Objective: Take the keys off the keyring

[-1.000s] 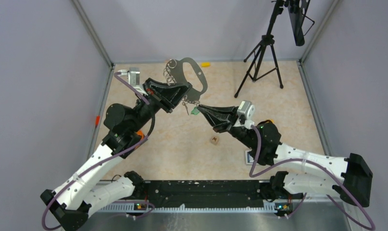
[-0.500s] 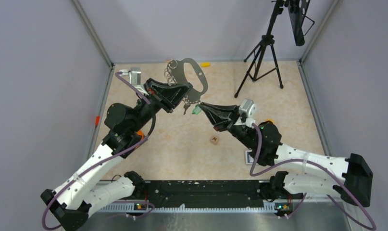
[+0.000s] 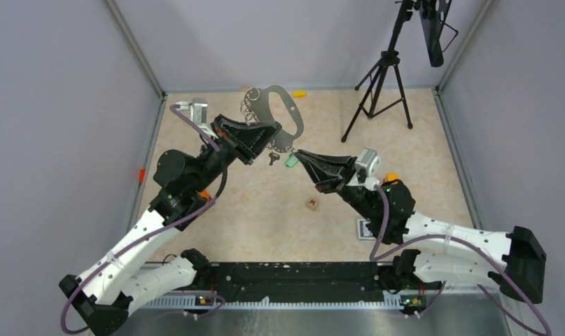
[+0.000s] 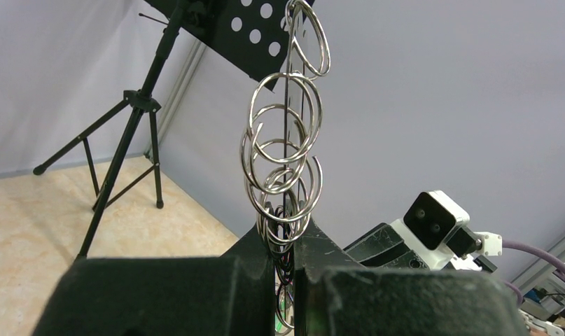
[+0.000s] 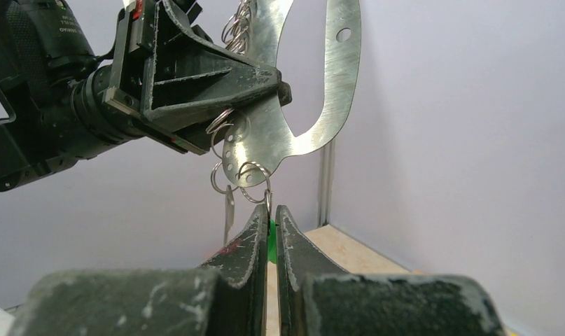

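the left gripper [image 3: 267,131] clamps the large flat grey d-shaped metal keyring [image 3: 285,106] upright in mid-air so its tiny keys dangle free, probably letting the right gripper [image 5: 271,214], pinched narrow on the green-headed key [image 3: 290,160], pull it off.

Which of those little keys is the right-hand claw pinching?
The green-headed key, clamped in the right gripper; the silvery key hangs free beside it.

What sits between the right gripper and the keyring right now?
Right wrist view: a small split ring joins the green key, pinched in the right gripper, to the keyring.
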`<state>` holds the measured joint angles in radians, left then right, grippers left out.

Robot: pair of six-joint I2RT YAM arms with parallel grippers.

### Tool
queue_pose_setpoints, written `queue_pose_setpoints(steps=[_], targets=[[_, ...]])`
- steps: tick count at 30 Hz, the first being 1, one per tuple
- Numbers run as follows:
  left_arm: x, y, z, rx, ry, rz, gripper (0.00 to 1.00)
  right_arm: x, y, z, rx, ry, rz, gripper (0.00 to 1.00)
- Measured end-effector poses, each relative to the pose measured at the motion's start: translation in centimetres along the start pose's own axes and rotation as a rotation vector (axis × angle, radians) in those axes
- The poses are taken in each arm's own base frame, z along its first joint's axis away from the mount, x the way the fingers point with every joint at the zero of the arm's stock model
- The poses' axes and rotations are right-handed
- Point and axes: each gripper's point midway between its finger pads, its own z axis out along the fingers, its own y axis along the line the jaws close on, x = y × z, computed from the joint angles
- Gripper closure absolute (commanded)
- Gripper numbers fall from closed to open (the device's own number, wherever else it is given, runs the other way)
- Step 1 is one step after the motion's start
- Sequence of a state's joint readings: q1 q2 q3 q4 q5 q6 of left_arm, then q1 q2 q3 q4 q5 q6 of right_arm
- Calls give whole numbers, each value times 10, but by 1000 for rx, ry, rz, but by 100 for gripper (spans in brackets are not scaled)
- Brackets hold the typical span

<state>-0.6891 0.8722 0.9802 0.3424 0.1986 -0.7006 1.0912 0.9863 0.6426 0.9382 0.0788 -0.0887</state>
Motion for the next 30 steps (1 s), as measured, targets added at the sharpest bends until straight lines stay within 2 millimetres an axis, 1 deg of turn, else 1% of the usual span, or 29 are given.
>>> queue_pose_setpoints(steps=[10, 30], targets=[[4, 1, 0, -7, 14, -12, 100, -1, 0, -7, -6, -15, -19, 100], [-1, -7, -4, 9, 4, -27, 100, -19, 12, -7, -74, -92, -20, 100]])
